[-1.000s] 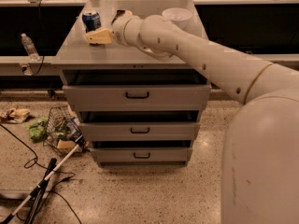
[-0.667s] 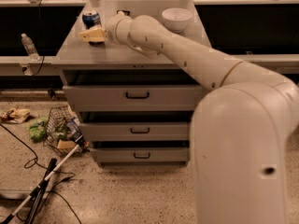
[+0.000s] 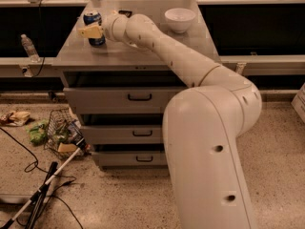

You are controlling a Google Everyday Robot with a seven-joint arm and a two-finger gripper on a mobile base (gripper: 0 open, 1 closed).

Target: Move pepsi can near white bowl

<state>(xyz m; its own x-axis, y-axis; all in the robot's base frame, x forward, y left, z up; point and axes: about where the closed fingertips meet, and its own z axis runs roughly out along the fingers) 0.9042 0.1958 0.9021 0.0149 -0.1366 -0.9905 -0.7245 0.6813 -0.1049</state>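
Observation:
The pepsi can (image 3: 92,18), blue with a silver top, stands upright at the back left of the grey cabinet top (image 3: 143,54). My gripper (image 3: 89,31) reaches in from the right at the can's height, and its yellowish tip crosses in front of the can's middle. The white bowl (image 3: 179,19) sits at the back right of the same top, well apart from the can. My white arm stretches over the top between them and hides part of the surface.
The cabinet has three drawers with dark handles (image 3: 139,98). A clear water bottle (image 3: 28,46) stands on a ledge to the left. A wire basket (image 3: 62,132), litter and cables (image 3: 38,194) lie on the floor at the lower left.
My gripper has moved left from beside the can until it lies across the can's front. The can and the bowl have stayed where they were.

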